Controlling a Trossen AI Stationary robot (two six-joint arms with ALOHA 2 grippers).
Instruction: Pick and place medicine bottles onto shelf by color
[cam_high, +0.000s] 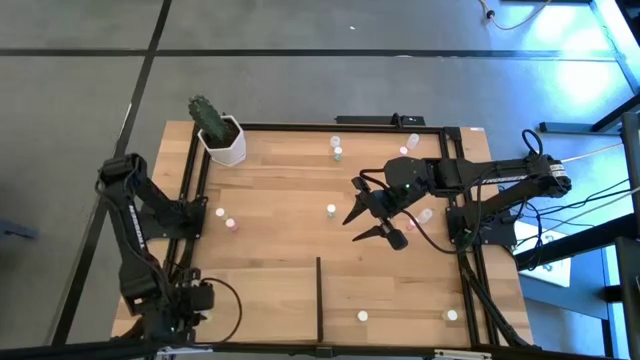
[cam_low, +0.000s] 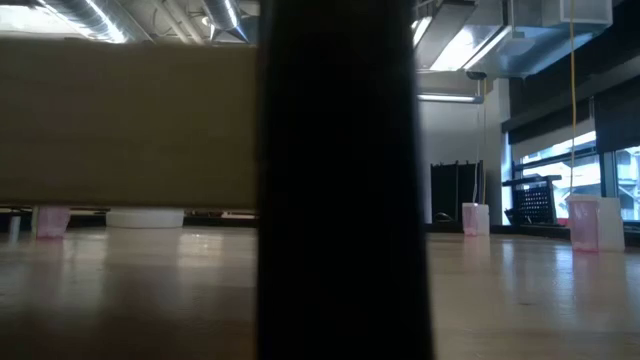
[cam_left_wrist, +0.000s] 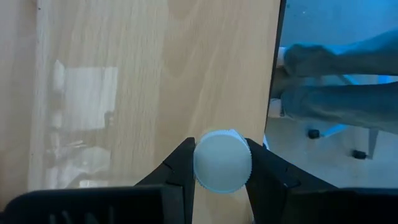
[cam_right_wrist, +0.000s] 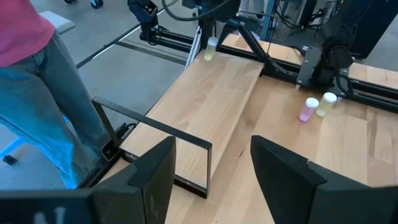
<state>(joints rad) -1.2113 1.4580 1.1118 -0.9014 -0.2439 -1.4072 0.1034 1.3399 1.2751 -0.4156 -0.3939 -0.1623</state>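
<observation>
Since your left claw is clamped on a bottle, log it so:
- **Bottle:** white cap up, long axis vertical, over the shelf by the bench's front edge.
- **Shelf:** lies straight below the bottle, so the set-down looks to be straight down.
- **Right claw**: fingers apart, empty, mid-bench, well apart from the shelf.
</observation>
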